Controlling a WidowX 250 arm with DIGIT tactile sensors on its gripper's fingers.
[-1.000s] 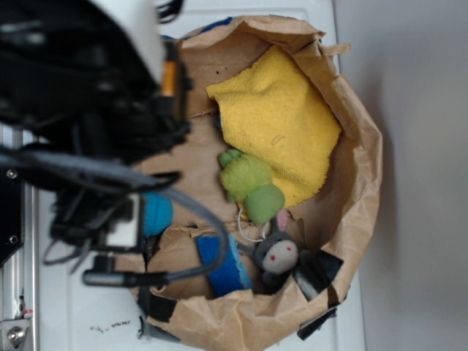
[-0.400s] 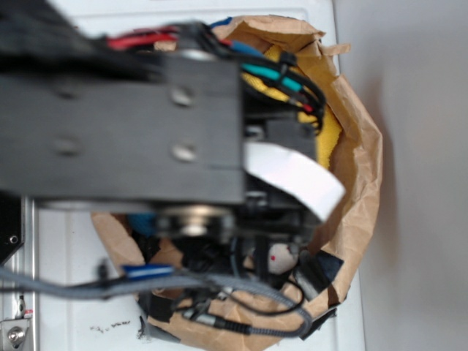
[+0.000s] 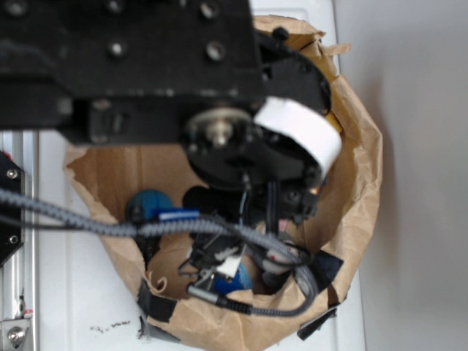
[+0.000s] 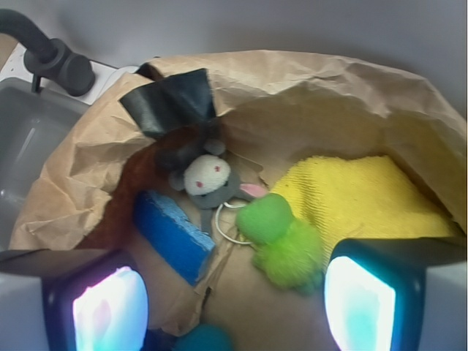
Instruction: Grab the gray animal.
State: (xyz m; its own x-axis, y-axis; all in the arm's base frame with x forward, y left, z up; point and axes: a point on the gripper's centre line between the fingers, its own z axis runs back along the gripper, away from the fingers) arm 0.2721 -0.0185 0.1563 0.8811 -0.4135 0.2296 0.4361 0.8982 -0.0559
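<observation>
As seen from the wrist camera, looked down into a crumpled brown paper bag [image 4: 307, 80] holding a yellow towel [image 4: 358, 197], a blue block [image 4: 172, 234], a lime-green plush [image 4: 281, 238] and, smallest, the gray animal [image 4: 207, 178] lying against the far wall under a black tape patch [image 4: 170, 102]. Hovered above with the gripper [image 4: 234, 296] spread wide, holding nothing, well short of the toy. Risked closing on the green plush just beside it, or snagging the bag wall, if brought down slightly off line.
</observation>
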